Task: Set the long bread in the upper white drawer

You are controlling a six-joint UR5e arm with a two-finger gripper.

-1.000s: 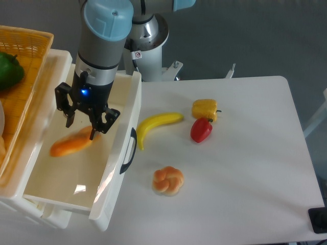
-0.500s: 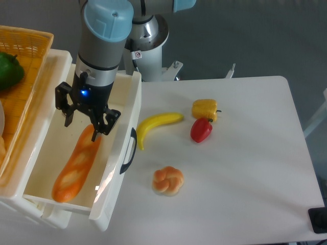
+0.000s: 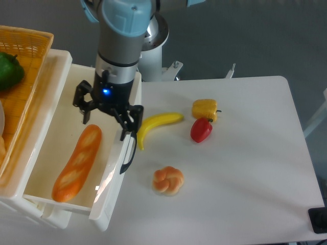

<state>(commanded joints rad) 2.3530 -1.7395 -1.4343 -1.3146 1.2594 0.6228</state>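
Claw [image 3: 106, 118]: open, holding nothing, its left finger over the drawer's inside, the right one over its right wall, left of frame centre.
Bread [image 3: 77, 162]: lying loose on the drawer floor, below and left of the claw, apart from it.
Long axis: runs from upper right to lower left, its upper end nearest the left finger.
Drawer [image 3: 56, 76]: pulled out at the left of the frame, black handle facing the desk [image 3: 245, 168].
Judgement: the bread is already in place; the coming move needs only a clear retreat up and away, not back toward the loaf.
Beyond: banana [image 3: 156, 125] just right of the handle, bun [image 3: 168, 180] lower centre.
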